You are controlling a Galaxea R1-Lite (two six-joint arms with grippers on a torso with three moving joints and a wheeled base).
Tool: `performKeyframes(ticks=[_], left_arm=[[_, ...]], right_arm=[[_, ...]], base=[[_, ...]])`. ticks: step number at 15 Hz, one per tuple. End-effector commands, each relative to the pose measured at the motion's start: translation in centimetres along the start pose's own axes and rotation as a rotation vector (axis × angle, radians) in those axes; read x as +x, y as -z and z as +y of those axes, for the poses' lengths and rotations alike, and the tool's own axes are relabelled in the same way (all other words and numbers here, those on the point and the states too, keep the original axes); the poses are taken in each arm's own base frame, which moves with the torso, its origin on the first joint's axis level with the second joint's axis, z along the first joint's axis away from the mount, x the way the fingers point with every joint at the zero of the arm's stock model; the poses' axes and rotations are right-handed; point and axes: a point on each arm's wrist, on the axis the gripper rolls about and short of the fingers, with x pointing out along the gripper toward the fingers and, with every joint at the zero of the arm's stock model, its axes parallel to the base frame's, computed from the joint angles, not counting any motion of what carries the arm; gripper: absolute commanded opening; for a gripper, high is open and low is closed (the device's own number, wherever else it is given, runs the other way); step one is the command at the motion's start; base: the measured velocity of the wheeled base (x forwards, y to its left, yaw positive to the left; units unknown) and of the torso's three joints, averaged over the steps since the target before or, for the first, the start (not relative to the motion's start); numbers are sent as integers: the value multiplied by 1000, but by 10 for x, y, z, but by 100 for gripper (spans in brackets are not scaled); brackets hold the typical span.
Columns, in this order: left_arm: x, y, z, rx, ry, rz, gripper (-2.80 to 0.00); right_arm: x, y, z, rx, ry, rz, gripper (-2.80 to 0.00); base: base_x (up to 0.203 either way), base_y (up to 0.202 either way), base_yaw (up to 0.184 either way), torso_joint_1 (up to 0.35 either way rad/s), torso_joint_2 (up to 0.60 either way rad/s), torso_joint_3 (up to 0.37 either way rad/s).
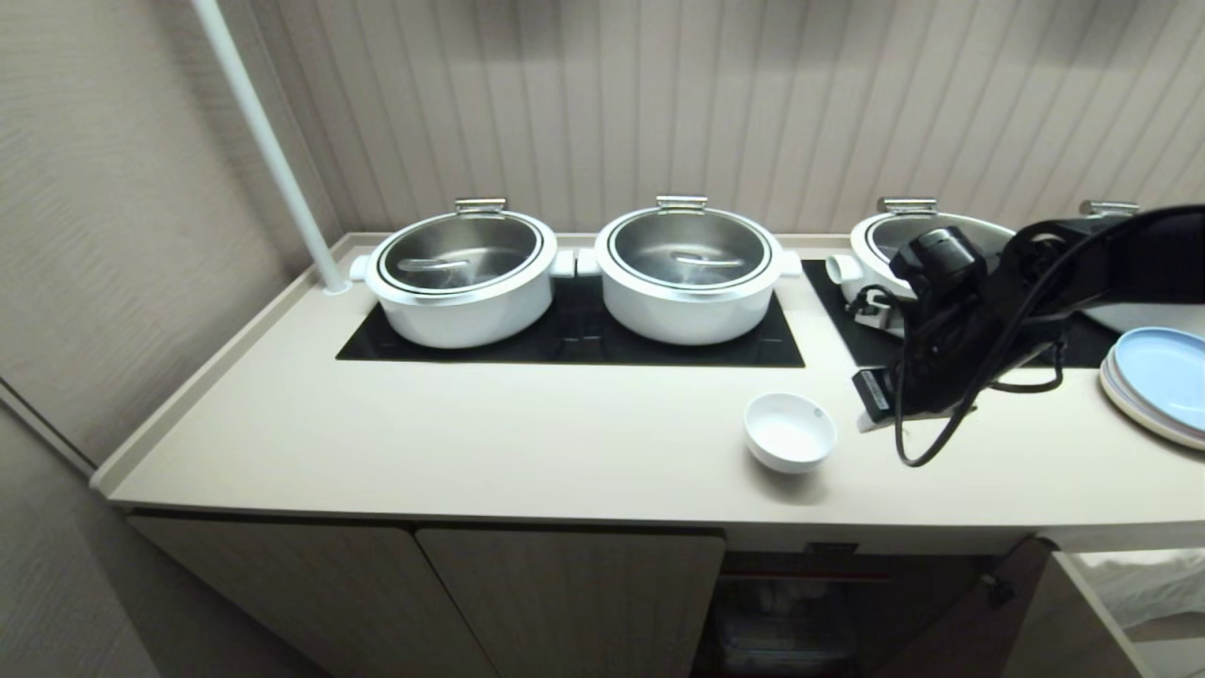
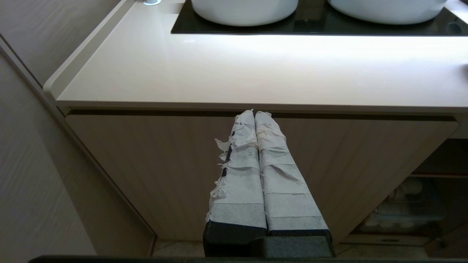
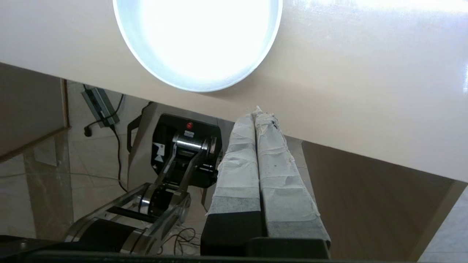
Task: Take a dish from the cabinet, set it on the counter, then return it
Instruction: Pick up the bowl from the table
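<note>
On the counter (image 1: 424, 443), just in front of the right end of the black cooktop panel (image 1: 574, 344) and near the counter's front edge: the dish (image 1: 789, 430), upright, mouth up, free of any grip. Directly below the dish, under the counter: the cabinet (image 1: 800, 612) compartment standing open, door swung aside. So, judging by this: fetching and setting down done; picking up again and returning to the shelf left.

Small, round, plain white, glossy like ceramic, empty, no chip visible; shallow curved wall tapering toward the base, foot hidden from above.

Just right of the dish, slightly above counter level: right gripper (image 3: 260, 112), paper-wrapped fingers pressed together, pinching nothing, tip over the counter top, well left of the pale blue plates (image 1: 1163, 381). Well left of the dish and lower, facing a shut cabinet door: left gripper (image 2: 255, 114), likewise pressed together, empty, parked.

Behind the dish on the cooktop: large white pots (image 1: 692, 273) with glass lids.
</note>
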Motion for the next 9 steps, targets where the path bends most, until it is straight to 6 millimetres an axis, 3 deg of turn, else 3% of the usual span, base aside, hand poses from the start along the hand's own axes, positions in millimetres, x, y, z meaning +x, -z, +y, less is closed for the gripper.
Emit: performKeyframes(ticks=[1,2,9], left_arm=[[0,0,0,-1,-1,-2,-280],[0,0,0,-1,0,-1,-280],[0,0,0,-1,0,0,-280]], right_arm=[[6,-3,0,15,-1,6,-280],[8,-3,0,18,0,9,0],[16,-2,-1,7,5,33,0]], base=[[0,0,0,0,0,0],[0,0,0,0,0,0],[0,0,0,0,0,0]])
